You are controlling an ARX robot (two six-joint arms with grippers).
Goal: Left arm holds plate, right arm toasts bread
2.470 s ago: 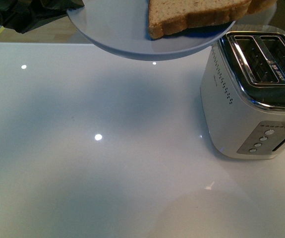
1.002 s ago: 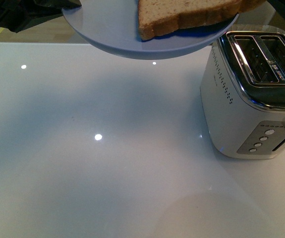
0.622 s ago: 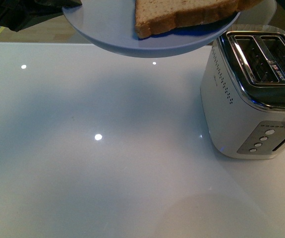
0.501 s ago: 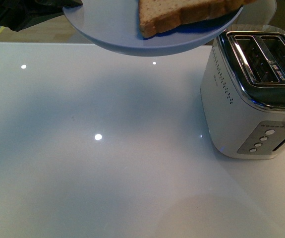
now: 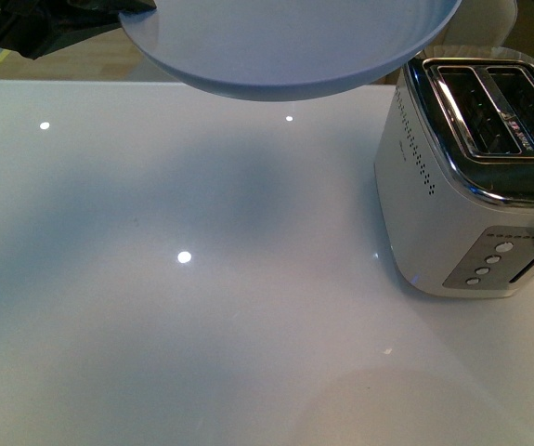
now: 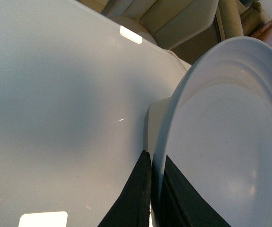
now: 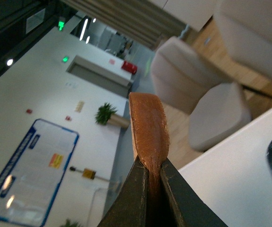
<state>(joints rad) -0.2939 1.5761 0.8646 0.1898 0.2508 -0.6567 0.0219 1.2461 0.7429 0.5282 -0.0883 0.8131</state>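
Clamping bread [image 7: 148, 123] edge in right hand [image 7: 151, 164]; plate [image 6: 221, 142] rim in left hand [image 6: 156, 161].

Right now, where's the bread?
Right wrist view: the bread stands edge-on, pinched in the jaws of the right gripper. Front view shows the plate bare, raised beside the toaster.

the plate [image 5: 285, 46] is showing a plain, glossy pale blue-grey. the worktop [image 5: 201, 325] is gleaming white, with a few small bright light spots. the toaster [image 5: 452, 195] is showing white sides dotted with rows of tiny dark holes, a chrome top and a grey button strip. the bread [image 7: 148, 123] is showing a reddish-brown crust. the right pincer [image 7: 151, 166] and the left pincer [image 6: 154, 160] are both looking black.
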